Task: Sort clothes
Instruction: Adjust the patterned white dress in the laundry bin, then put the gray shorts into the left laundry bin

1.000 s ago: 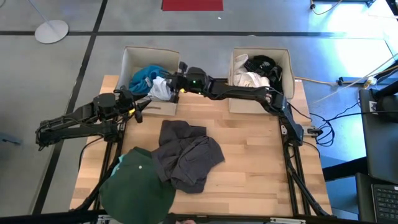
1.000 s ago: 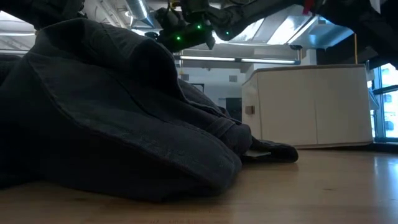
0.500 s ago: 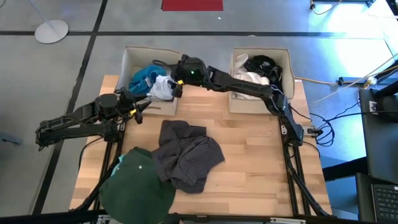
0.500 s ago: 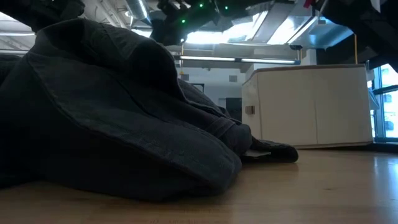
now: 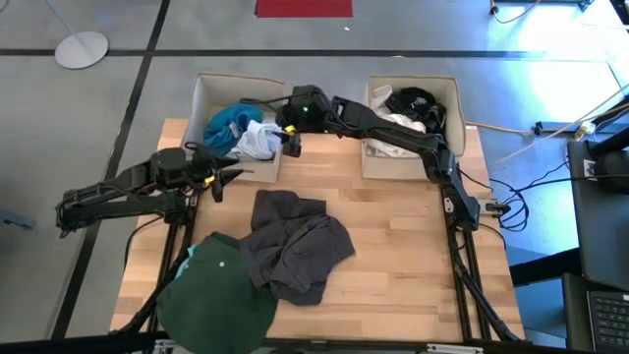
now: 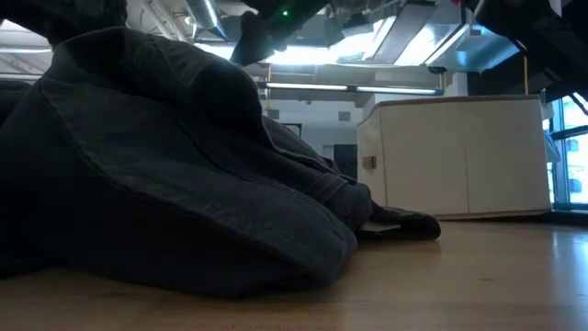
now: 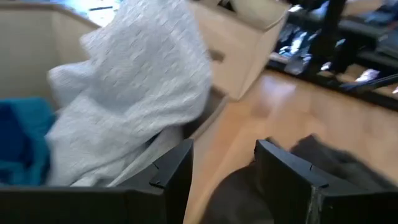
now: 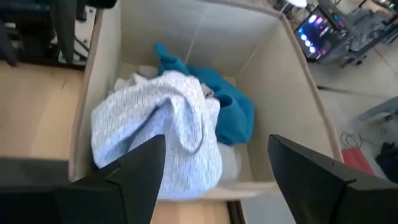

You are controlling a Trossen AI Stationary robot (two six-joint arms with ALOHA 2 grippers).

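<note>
Upper left of the high view, the right tool hangs wide open and empty beside the left box, where the white garment drapes over the rim, seemingly just dropped.

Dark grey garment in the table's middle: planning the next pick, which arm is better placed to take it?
Left, probably. The left hand hangs open beside the dark grey garment, while the right hand is open over the left box.

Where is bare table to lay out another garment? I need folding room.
Bare wood lies right of the dark grey garment, below the right box, and between the boxes. The front left is crowded by the dark green garment.
</note>
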